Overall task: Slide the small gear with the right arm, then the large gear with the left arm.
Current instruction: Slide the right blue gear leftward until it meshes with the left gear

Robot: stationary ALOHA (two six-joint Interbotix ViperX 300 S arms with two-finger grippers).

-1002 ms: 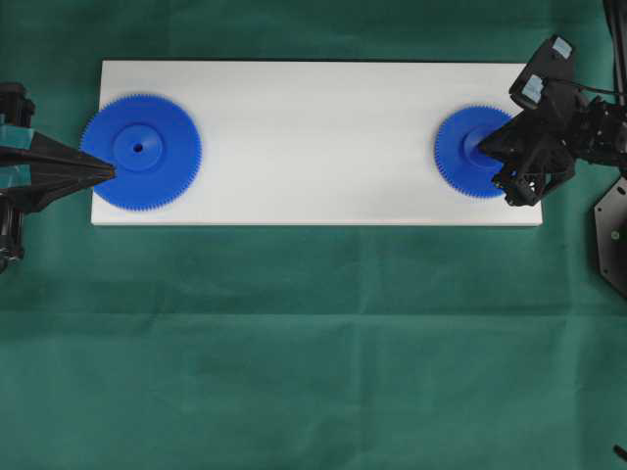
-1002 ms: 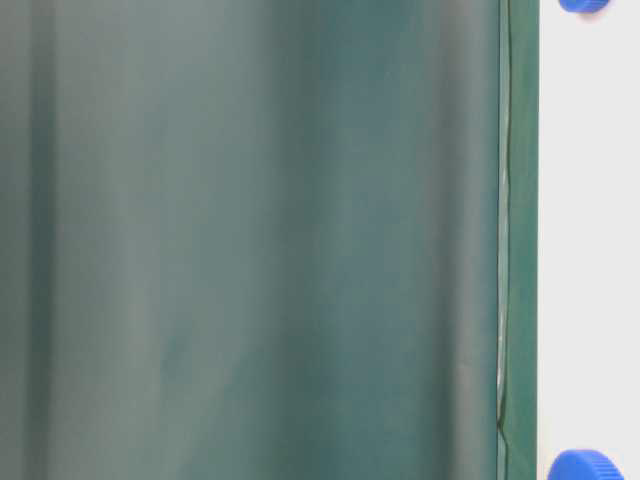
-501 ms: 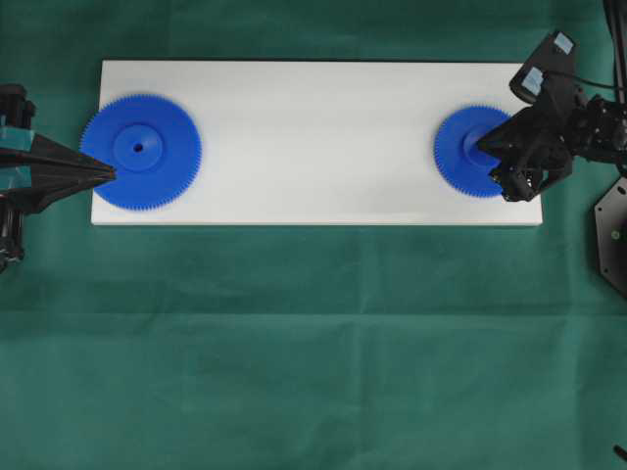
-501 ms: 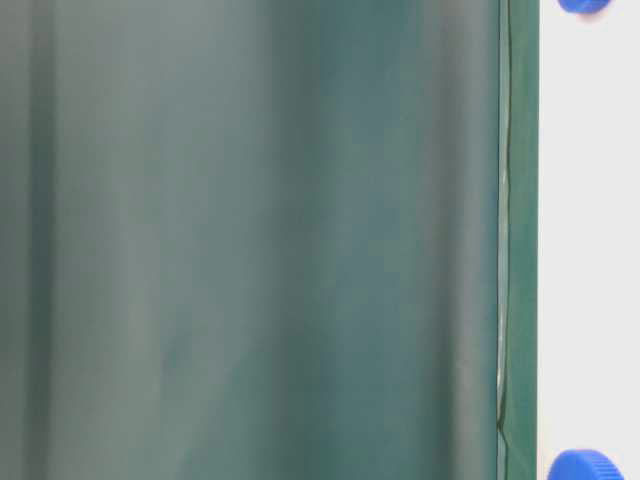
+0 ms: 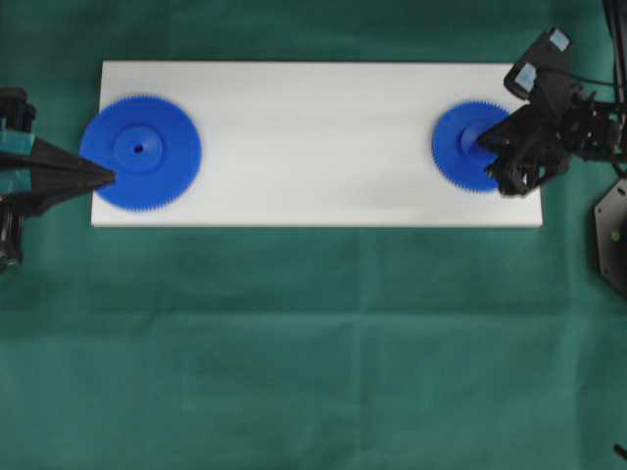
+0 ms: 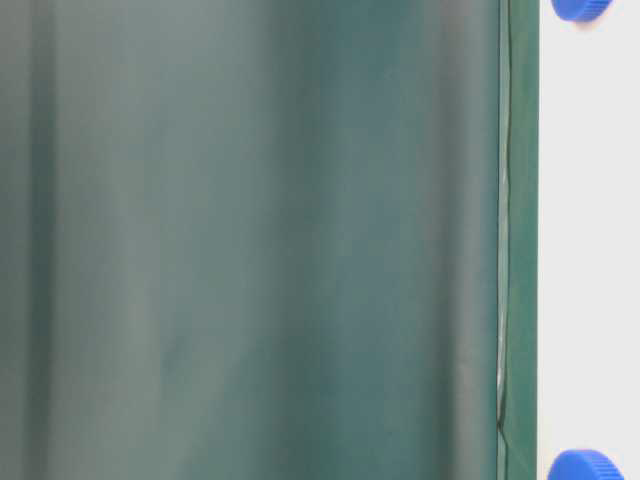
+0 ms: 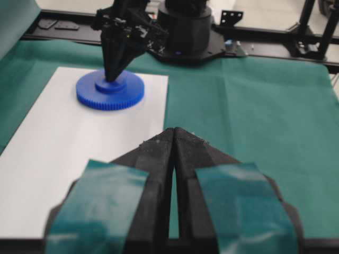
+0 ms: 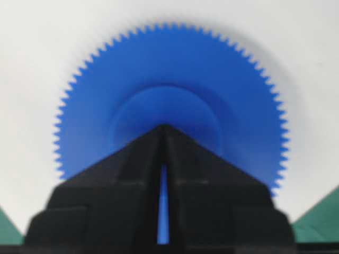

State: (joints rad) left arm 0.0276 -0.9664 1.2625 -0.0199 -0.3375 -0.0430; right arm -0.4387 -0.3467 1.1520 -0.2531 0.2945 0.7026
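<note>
On the small gear (image 5: 468, 147) hub — right gripper (image 5: 482, 149), fingers pressed together, tip seemingly touching.

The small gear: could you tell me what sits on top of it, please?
The right arm's closed fingers rest on the small gear's raised hub. They cover its centre hole, so that is hidden.
</note>
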